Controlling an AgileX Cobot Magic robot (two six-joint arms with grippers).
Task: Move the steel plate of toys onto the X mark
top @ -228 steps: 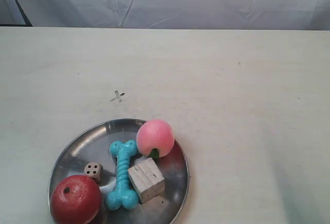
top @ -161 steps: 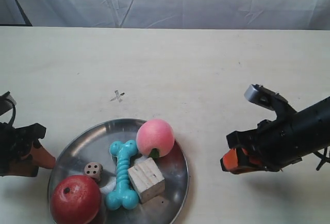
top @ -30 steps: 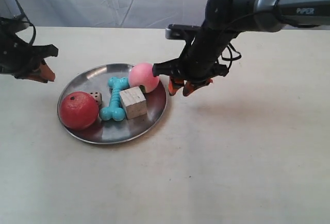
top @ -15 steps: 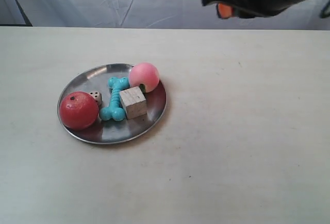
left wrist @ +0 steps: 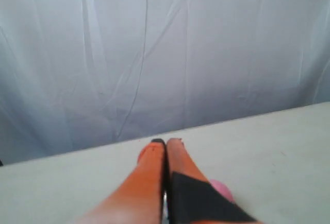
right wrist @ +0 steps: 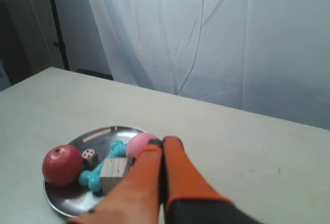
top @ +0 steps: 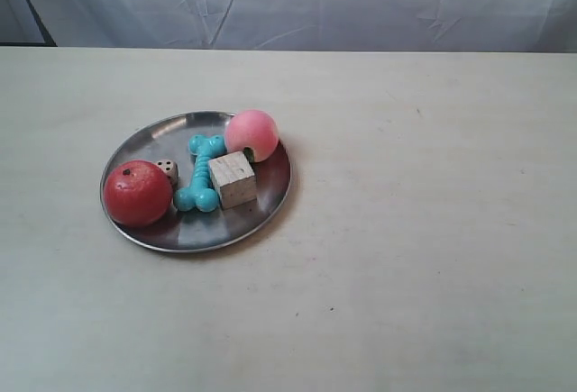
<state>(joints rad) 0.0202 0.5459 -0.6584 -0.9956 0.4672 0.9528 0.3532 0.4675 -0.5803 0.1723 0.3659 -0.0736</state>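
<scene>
Steel plate (top: 261, 201) lies flat on the worktop (top: 424, 230), toward the left edge as the exterior view shows it and roughly midway between the far and near edges. It carries the toys: the red apple (top: 138, 193) on the side nearest that left edge, the die (top: 166, 169) just beside it, the turquoise bone (top: 202, 173) in the middle, the wooden cube (top: 233, 178) against the bone, and the peach (top: 251, 134) at the far rim. The left fingers (left wrist: 152, 162) are pressed together and hold nothing. The right fingers (right wrist: 175, 157) are likewise closed and empty, with the plate beyond their tips.
</scene>
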